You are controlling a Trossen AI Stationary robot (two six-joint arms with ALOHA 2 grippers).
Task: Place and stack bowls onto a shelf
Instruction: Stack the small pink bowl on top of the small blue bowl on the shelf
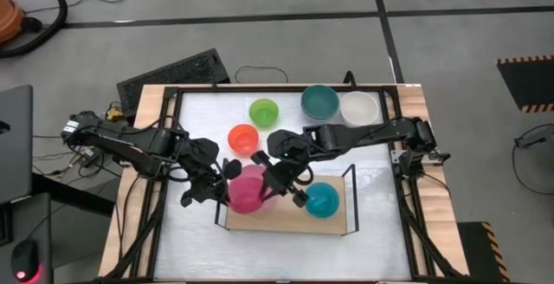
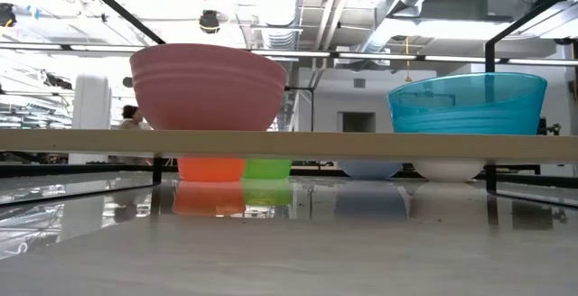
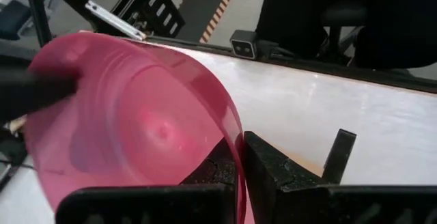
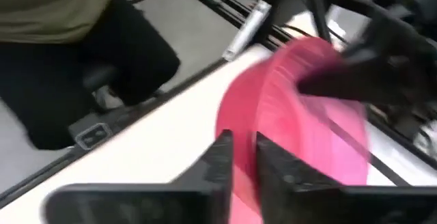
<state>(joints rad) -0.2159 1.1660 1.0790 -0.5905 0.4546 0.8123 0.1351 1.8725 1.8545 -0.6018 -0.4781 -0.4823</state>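
Note:
A pink bowl (image 1: 248, 190) stands upright on the left part of the light-wood shelf (image 1: 286, 220), and the low view shows its base on the board (image 2: 361, 144). A teal bowl (image 1: 322, 200) stands on the shelf's right part. My left gripper (image 1: 227, 173) is shut on the left rim of a second pink bowl, held in the air above the first. My right gripper (image 1: 275, 184) is shut on the second pink bowl's right rim. Neither gripper shows in the low view. Orange (image 1: 243, 137), green (image 1: 263, 111), blue-green (image 1: 319, 102) and white (image 1: 359, 107) bowls stand on the table behind the shelf. My left gripper holds the second pink bowl's rim (image 3: 234, 157) on the bowl's left side, one finger (image 3: 212, 173) inside the bowl and one (image 3: 273, 169) outside. The fingers come slanting from the table's left. The held bowl hangs in the air above the shelf board. My right gripper has the second pink bowl's rim (image 4: 244, 183) between its two fingers (image 4: 220, 159), on the bowl's right side. It comes slanting from the table's right and far side. The view is blurred, so I cannot tell which finger is inside.
Thin black wire frames (image 1: 353, 189) rise at the shelf's two short ends. The teal bowl stands close to my right gripper. A black rail frame (image 1: 173, 93) runs round the white tabletop. A seated person (image 4: 61, 39) shows beyond the table.

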